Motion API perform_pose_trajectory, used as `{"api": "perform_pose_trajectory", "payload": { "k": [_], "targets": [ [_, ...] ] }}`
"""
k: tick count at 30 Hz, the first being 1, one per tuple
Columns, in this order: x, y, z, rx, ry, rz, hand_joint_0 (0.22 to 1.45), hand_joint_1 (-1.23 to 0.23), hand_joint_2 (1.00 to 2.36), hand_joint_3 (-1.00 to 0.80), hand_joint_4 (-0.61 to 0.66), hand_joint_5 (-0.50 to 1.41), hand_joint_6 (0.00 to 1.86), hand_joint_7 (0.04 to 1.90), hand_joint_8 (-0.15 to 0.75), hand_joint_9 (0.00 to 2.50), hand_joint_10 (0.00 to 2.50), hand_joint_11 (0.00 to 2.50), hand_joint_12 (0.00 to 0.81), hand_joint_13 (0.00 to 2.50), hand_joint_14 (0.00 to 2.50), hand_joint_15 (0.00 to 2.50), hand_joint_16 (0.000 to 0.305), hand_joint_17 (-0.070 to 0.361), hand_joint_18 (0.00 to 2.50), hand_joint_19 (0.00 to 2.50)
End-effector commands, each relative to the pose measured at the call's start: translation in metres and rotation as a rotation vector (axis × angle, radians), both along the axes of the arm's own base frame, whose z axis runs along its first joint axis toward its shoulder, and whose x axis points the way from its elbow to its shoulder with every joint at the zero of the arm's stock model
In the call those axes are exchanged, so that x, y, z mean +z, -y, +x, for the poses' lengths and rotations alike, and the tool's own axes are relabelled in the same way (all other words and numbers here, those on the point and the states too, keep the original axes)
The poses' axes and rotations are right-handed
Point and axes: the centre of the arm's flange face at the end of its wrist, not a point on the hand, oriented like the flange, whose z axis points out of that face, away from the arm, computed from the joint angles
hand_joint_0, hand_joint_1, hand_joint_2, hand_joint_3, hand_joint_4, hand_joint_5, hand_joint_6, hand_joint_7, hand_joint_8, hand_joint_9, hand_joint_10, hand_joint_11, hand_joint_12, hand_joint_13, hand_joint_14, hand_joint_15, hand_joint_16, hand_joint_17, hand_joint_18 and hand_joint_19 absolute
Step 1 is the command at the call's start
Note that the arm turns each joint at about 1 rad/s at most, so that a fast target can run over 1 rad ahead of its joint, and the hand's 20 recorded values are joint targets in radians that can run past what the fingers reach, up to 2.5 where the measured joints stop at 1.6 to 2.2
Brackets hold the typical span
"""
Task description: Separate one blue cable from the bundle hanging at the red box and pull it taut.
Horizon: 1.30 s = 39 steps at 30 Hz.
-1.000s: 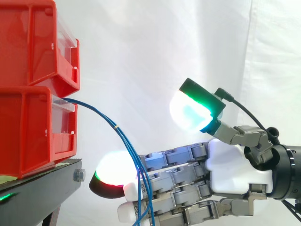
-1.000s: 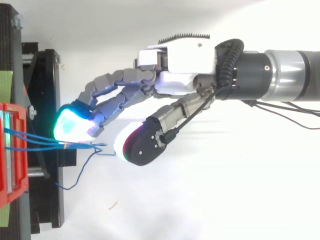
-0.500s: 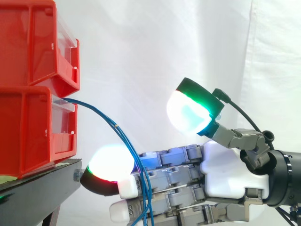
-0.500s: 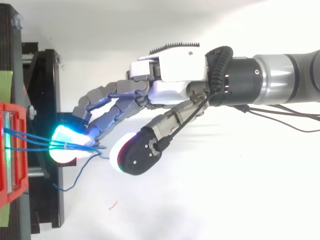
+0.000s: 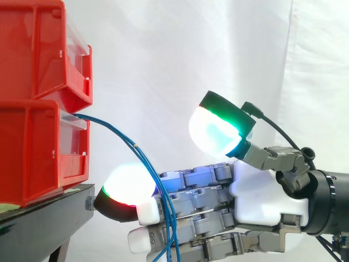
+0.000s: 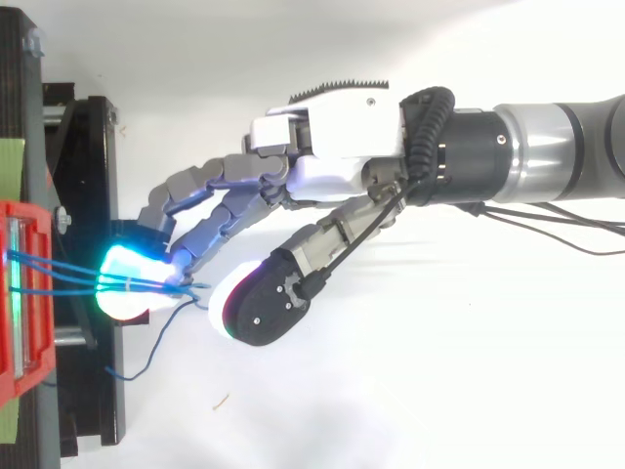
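Note:
A bundle of thin blue cables (image 5: 117, 132) leaves the front of the lower red box (image 5: 32, 153), arcs down to the right and drops past the hand's fingers. From above, the blue cables (image 6: 59, 277) run from the red box (image 6: 24, 293) to the glowing fingertips (image 6: 127, 283). My hand (image 5: 262, 191) comes in from the right with straight fingers pushed in among the strands, which cross in front of them. The thumb pad (image 5: 218, 128) stands raised, well apart from the cables. One loose strand end (image 6: 146, 352) hangs free below the others.
A second red box (image 5: 38, 49) is stacked on the lower one. Both sit on a black stand (image 5: 43, 224) at the left, close under the fingertips. A white curtain hangs behind, and open room lies to the right around the arm (image 6: 547, 156).
The hand has barely moved, and its fingertips still reach over the cables at the stand's edge. The thumb is about where it was, too.

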Motion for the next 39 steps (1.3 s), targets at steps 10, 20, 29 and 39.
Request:
{"api": "perform_pose_trajectory", "payload": {
  "k": [10,20,29,39],
  "targets": [
    [0.008,0.001,0.004,-0.004,0.018,-0.048,0.68,-0.67,1.01,-0.44,0.31,-0.15,0.5,0.93,0.307,0.6,0.0,0.23,0.332,0.57,0.01,0.17,0.035,0.079,0.49,0.09],
    [0.013,-0.001,0.006,0.006,0.031,-0.099,0.7,-0.71,1.01,-0.33,0.29,-0.14,0.5,1.11,0.305,0.6,0.01,0.24,0.33,0.58,0.01,0.17,0.035,0.079,0.5,0.1],
    [0.012,-0.001,0.006,0.006,0.025,-0.087,0.71,-0.7,1.01,-0.28,0.28,-0.13,0.5,1.16,0.306,0.6,0.01,0.24,0.327,0.57,0.01,0.17,0.035,0.079,0.5,0.11],
    [0.013,-0.006,0.007,0.01,0.027,-0.088,0.72,-0.69,1.01,-0.26,0.26,-0.12,0.5,1.22,0.31,0.62,0.01,0.25,0.33,0.58,0.01,0.18,0.035,0.079,0.51,0.13]
  ]
}}
